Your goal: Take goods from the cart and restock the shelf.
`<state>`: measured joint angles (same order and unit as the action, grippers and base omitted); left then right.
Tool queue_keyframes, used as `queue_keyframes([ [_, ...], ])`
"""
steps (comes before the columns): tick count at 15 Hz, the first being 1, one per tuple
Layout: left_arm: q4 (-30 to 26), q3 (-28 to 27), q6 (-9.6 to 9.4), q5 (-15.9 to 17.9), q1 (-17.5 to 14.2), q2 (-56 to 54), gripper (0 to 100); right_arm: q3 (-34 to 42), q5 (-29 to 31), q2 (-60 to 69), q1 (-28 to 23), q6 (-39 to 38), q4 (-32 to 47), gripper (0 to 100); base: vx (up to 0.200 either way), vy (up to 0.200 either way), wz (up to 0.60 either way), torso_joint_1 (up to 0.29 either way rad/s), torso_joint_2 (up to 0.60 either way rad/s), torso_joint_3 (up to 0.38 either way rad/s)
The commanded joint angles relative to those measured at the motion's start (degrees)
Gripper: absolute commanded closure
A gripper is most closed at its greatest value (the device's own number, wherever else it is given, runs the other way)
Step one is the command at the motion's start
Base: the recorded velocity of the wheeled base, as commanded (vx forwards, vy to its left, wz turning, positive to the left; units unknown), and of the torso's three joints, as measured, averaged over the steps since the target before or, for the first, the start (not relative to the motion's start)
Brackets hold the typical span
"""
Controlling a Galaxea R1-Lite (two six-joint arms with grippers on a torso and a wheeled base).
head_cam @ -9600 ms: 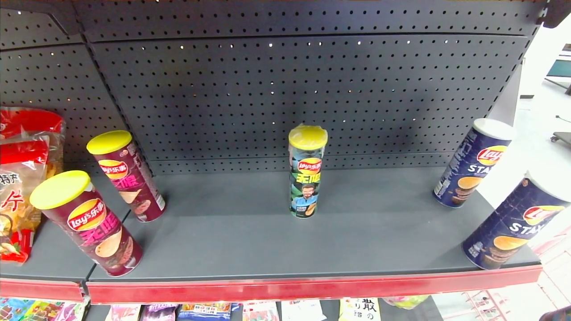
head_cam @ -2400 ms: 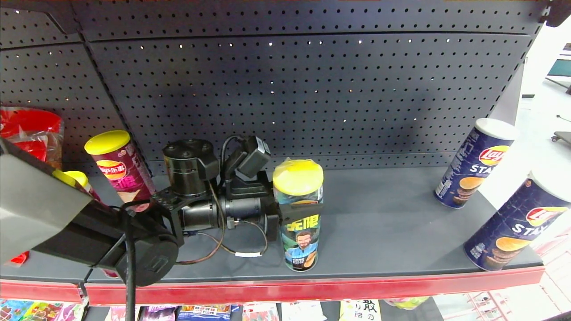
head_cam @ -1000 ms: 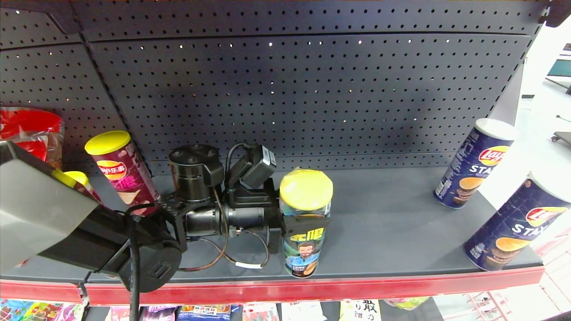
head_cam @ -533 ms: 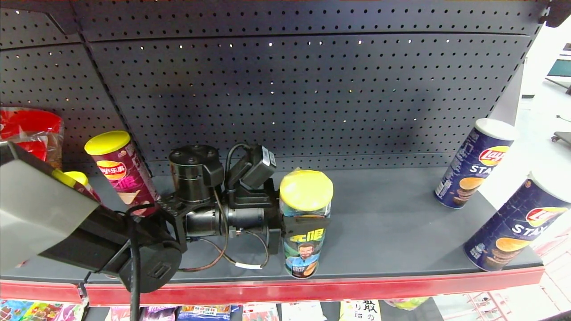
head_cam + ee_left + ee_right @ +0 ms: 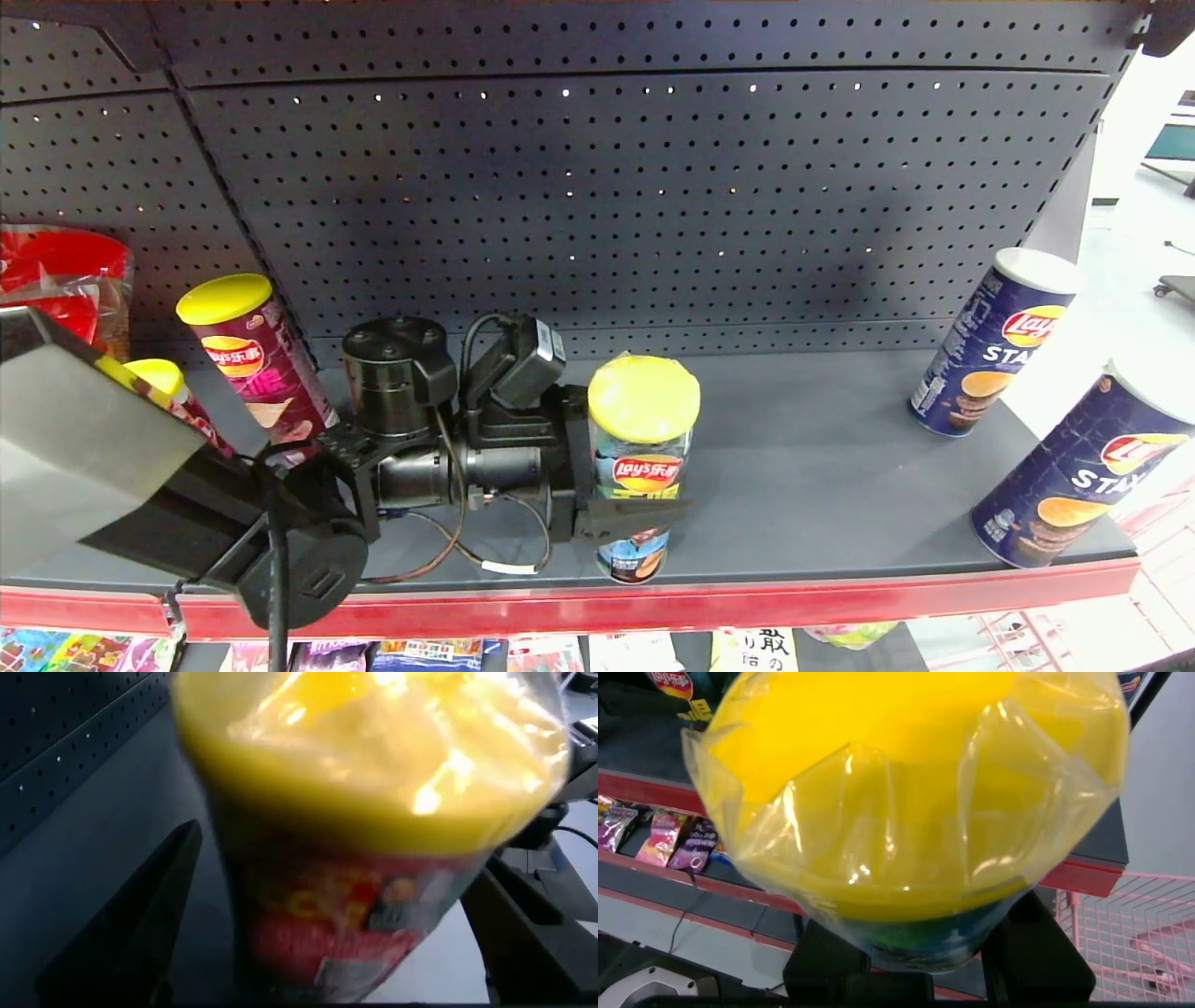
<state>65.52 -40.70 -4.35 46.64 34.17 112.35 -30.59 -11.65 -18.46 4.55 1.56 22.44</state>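
Observation:
A chip can (image 5: 642, 411) with a yellow lid and a green-blue body stands upright near the front of the grey shelf (image 5: 803, 467). My left gripper (image 5: 635, 485) reaches in from the left and is open around the can's lower half. One finger is in front of the can and one behind. In the left wrist view the can (image 5: 374, 784) rises between the spread fingers of the left gripper (image 5: 346, 924). My right gripper (image 5: 924, 971) is shut on a second yellow-lidded can (image 5: 915, 793) wrapped in clear film, held out in front of the shelf.
Two maroon cans (image 5: 252, 355) stand at the shelf's left, one partly behind my left arm. Two blue cans (image 5: 999, 336) stand at the right end. Snack bags (image 5: 56, 271) sit far left. A red lip (image 5: 747, 597) edges the shelf. A pink cart (image 5: 1148, 943) stands below.
The left arm came in and brought the middle can from the shelf's back to its front. In the last half second its fingers spread off the can, which stays standing.

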Motion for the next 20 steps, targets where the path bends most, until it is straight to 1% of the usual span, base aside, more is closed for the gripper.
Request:
queue_keyframes([
  [1,4.52,5.99,-0.04,-0.94,-2.09,-1.17,0,-1.58,-0.56,-2.9,0.29,0.11,-0.12,100,0.0,0.0,0.0,0.0,0.0,0.0],
  [3,9.01,10.47,0.05,-1.55,-3.67,-2.84,0,-3.6,-2.23,-7.03,1.25,0.37,-0.21,100,0.0,0.0,0.0,0.0,0.0,0.0],
  [5,9.53,14.34,0.05,-2.17,-4.11,-5.91,0,-4.66,-3.11,-11.07,3.71,0.55,-1.52,100,0.0,0.0,0.0,0.0,0.0,0.0],
  [7,9.53,17.41,0.05,-3.31,-4.02,-8.81,0,-4.48,-2.85,-15.47,7.58,0.64,-5.39,100,0.0,0.0,0.0,0.0,0.0,0.0],
  [8,9.53,19.17,0.05,-4.45,-4.02,-10.31,0,-4.48,-2.76,-18.46,8.99,0.64,-8.03,100,0.0,0.0,0.0,0.0,0.0,0.0],
  [10,9.45,21.98,0.13,-6.39,-4.02,-13.03,0,-4.57,-3.11,-23.56,9.34,0.72,-12.34,100,0.0,0.0,0.0,0.0,0.0,0.0],
  [11,9.36,24.44,0.05,-8.32,-4.02,-15.32,0,-4.83,-3.2,-28.74,9.87,0.72,-16.82,100,0.0,0.0,0.0,0.0,0.0,0.0],
  [13,8.83,26.55,0.05,-10.61,-4.02,-17.43,0,-6.06,-3.81,-33.57,11.62,0.72,-20.69,100,0.0,0.0,0.0,0.0,0.0,0.0],
  [14,8.39,28.22,-0.13,-12.36,-3.85,-19.36,0,-8.26,-3.73,-38.94,14.44,0.72,-23.67,100,0.0,0.0,0.0,0.0,0.0,0.0],
  [16,7.51,28.66,-0.75,-14.91,-3.85,-20.77,0,-9.93,-3.73,-44.74,16.2,0.72,-26.93,100,0.0,0.0,0.0,0.0,0.0,0.0],
  [17,6.19,28.66,-0.92,-17.11,-3.85,-21.82,0,-11.07,-3.81,-48.69,16.81,0.72,-30.09,100,0.0,0.0,0.0,0.0,0.0,0.0],
  [18,4.0,28.66,-0.92,-19.31,-3.85,-23.4,0,-12.83,-3.9,-53.0,17.69,0.81,-33.43,100,0.0,0.0,0.0,0.0,0.0,0.0],
  [20,0.31,28.58,-0.92,-21.77,-3.76,-25.95,0,-16.44,-4.08,-58.54,18.13,0.81,-35.63,100,0.0,0.0,0.0,0.0,0.0,0.0],
])
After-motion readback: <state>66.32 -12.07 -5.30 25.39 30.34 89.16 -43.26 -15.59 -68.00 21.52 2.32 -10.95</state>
